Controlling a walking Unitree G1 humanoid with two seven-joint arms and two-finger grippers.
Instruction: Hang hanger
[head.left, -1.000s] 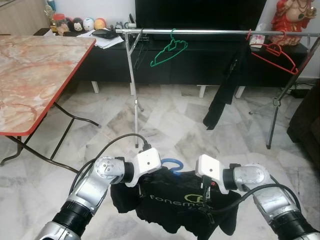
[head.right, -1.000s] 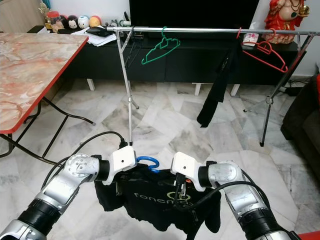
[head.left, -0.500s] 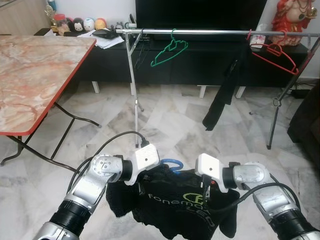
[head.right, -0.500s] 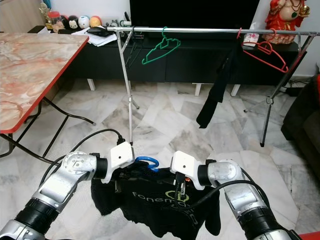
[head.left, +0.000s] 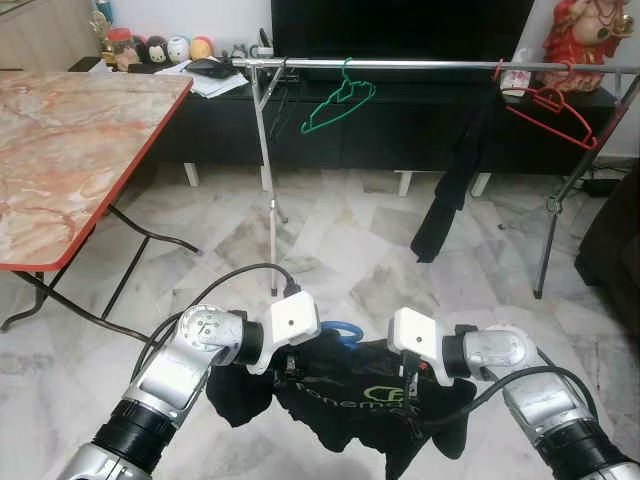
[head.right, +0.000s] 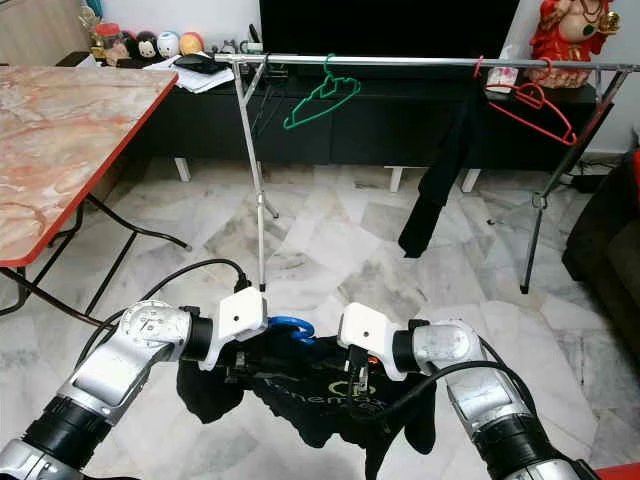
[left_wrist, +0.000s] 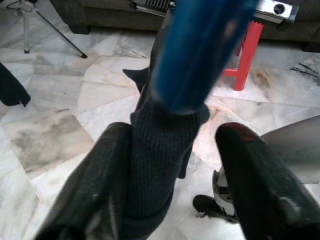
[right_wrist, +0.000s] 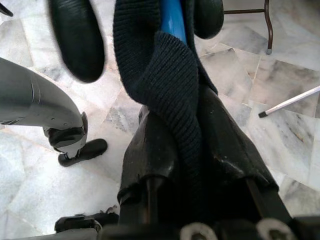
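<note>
- The blue hanger (head.left: 340, 331), carrying a black shirt (head.left: 350, 400), hung low between the two grippers, above the marble floor (head.left: 340, 240) and well short of the rail (head.left: 400, 64).
- The left gripper (left_wrist: 172, 165) had its fingers (left_wrist: 100, 185) spread around the hanger's blue bar and the knit collar.
- The right gripper (right_wrist: 145, 35) had its fingers (right_wrist: 77, 42) pinching the collar and the blue bar.
- On the rail hung a green hanger (head.left: 338, 100), a dark garment (head.left: 452, 180) and a red hanger (head.left: 550, 110).
- A desk (head.left: 60, 150) stood to the left.
</note>
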